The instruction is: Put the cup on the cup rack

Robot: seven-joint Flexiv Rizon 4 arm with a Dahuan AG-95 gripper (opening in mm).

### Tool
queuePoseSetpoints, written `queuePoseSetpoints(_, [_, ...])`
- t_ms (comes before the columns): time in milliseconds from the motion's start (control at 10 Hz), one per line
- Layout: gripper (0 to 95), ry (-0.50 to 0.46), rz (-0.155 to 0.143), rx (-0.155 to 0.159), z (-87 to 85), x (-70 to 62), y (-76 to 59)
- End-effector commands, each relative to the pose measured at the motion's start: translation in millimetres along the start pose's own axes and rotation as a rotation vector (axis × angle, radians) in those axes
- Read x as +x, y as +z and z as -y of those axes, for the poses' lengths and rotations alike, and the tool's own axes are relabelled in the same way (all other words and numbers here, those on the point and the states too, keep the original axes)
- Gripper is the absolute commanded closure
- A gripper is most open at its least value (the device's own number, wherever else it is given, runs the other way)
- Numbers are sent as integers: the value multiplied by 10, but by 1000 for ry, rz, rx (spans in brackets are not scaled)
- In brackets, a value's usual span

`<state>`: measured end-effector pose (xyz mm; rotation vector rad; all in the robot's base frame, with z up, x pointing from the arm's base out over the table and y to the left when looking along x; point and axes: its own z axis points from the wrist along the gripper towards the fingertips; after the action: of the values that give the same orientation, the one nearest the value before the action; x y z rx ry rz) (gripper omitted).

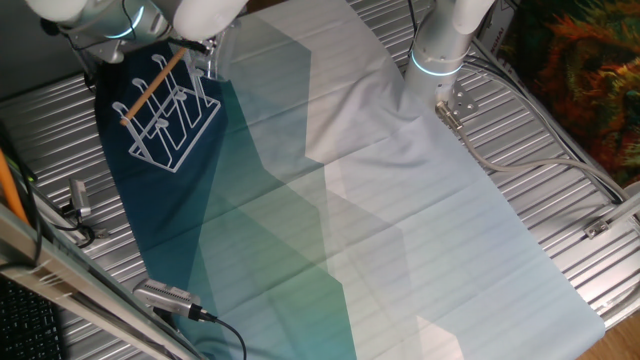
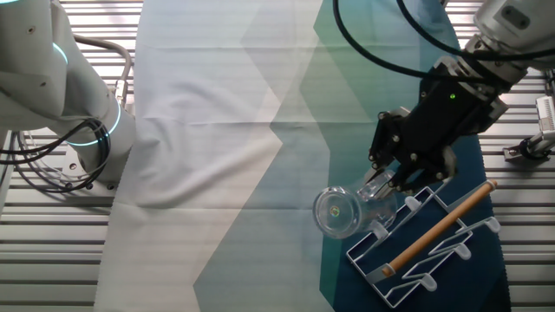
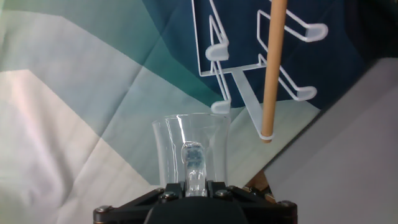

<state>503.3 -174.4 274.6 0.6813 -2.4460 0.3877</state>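
A teal, white and grey patterned cloth (image 2: 225, 147) covers the table, and on its dark blue corner stands the cup rack (image 2: 434, 243), white wire with a wooden rod (image 2: 440, 227) along its top. Just beside the rack's end, the gripper (image 2: 388, 180) is clenched on the handle of the cup (image 2: 340, 211), which hangs tilted beyond the fingertips, its mouth pointing away from the fingers and clear of the pegs.

Robotics lab: slatted metal table (image 1: 560, 215), cabled arm bases (image 2: 82, 130), patterned cloth (image 1: 400, 250).
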Motion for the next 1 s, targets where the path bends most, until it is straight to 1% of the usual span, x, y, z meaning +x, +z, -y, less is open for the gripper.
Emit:
queuePoseSetpoints(100, [950, -10, -3, 15, 40, -53, 100])
queuePoseSetpoints(200, [950, -16, -1, 16, 70, -76, 127])
queuePoseSetpoints(300, [950, -20, 2, 22, 86, -89, 140])
queuePoseSetpoints(600, [950, -35, 8, 34, 131, -127, 172])
queuePoseSetpoints(800, [950, -42, 12, 35, 152, -146, 188])
queuePoseSetpoints(1000, [950, -49, 11, 44, 166, -159, 197])
